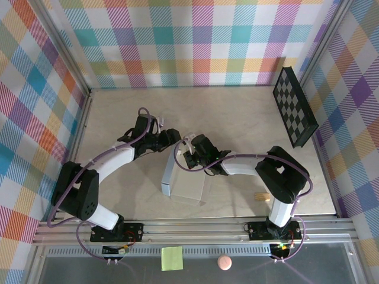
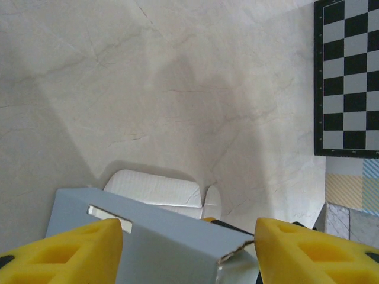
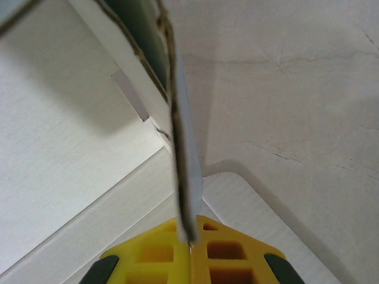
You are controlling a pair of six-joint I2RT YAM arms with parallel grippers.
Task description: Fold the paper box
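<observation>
Pale marble table (image 1: 237, 112), plaid walls behind. The paper box (image 1: 185, 182) sits near-centre, partly stood up, with my right gripper (image 3: 190, 239) pinching one thin panel edge. My left gripper (image 2: 188, 232) hangs spread wide over its far-left side.

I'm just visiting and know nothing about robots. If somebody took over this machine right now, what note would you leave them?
Left gripper: open, straddling the grey-blue panel of the paper box, not visibly clamping it.
Right gripper: shut on a thin edge of the box, holding that panel up.
Box: on the table, between both arms.
Done: one panel raised.
Left: the white flap lies flat; the box is not yet folded closed.
</observation>
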